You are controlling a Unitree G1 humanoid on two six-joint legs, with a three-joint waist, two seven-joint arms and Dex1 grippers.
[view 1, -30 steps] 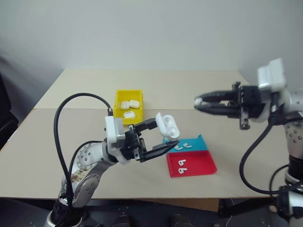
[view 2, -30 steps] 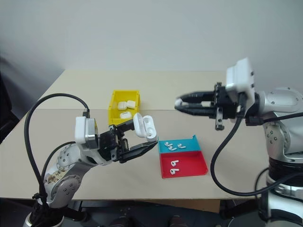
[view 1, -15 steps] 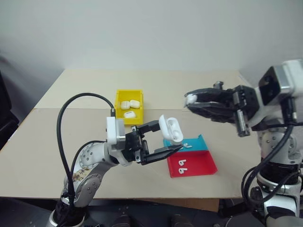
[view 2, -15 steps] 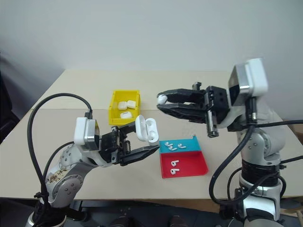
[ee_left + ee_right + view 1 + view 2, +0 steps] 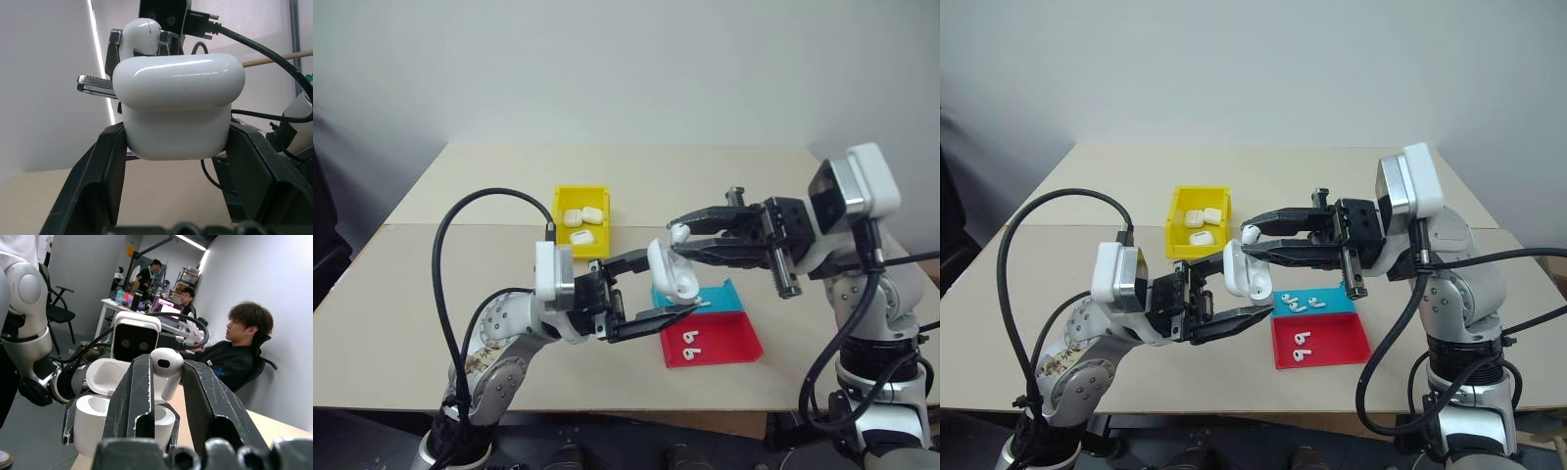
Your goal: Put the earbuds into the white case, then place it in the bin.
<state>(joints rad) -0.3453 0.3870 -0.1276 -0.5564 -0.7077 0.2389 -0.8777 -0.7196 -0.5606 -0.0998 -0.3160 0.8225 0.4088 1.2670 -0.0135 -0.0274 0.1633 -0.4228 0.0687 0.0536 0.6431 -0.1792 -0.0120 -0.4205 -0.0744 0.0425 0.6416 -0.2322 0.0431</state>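
Note:
My left gripper is shut on the white case, held above the table with its lid hinged open. In the left wrist view the case sits clamped between both black fingers. My right gripper points toward it from the right and is shut on one white earbud, which hangs just above the case's open top. In the right wrist view that earbud is pinched at the fingertips, directly over the case's body. The yellow bin stands behind on the table with three closed cases inside.
Below the grippers lie a teal tray with loose earbuds and a red tray with two more. The beige table stretches to the left. A seated person and others show in the right wrist view.
My right gripper has swung left with the earbud, from well off to the right to just over the open case. The left gripper and case have stayed put.

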